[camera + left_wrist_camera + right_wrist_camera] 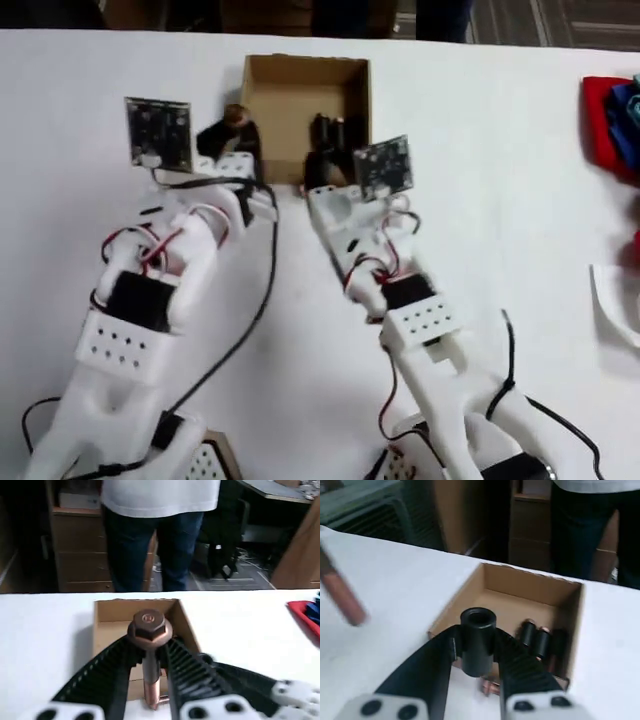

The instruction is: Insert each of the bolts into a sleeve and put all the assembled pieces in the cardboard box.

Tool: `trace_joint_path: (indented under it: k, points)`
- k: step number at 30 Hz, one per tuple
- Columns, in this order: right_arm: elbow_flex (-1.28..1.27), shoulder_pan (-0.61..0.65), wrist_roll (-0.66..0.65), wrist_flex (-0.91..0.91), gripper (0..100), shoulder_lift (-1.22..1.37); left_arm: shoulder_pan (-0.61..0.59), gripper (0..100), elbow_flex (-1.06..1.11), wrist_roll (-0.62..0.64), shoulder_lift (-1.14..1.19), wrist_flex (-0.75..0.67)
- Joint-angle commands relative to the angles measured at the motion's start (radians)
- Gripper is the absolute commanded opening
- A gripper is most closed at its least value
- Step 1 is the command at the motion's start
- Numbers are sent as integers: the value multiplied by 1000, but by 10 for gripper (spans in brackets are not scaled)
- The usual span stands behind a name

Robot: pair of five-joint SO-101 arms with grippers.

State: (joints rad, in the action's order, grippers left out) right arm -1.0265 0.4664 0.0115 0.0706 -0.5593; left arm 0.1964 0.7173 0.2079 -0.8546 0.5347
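Being clamped: copper hex-headed bolt (pixel 149 628) by the left gripper (pixel 151 649); black cylindrical sleeve (pixel 477 622), sides hidden, by the right gripper (pixel 476 647).

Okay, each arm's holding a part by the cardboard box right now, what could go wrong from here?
First, the left gripper pinches the bolt only by its shank, so a slight tilt may jam it on the rim of the sleeve. Second, if the right gripper slips, the sleeve may drop unassembled into the cardboard box among the finished pieces.
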Motion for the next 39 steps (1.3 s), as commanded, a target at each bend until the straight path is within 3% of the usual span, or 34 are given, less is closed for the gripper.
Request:
trace_joint_path:
  k: [1,10,24,39]
  points:
    - [8,39,5,47,20,-16,86,26,-15,-8,-34,-28]
    - [6,41,5,45,20,-13,107,26,-131,-3,-15,-25]
    - [5,38,5,-31,20,-73,89,26,-341,-3,218,-25]
    - [5,35,5,-68,20,-151,92,26,-325,-3,250,-18]
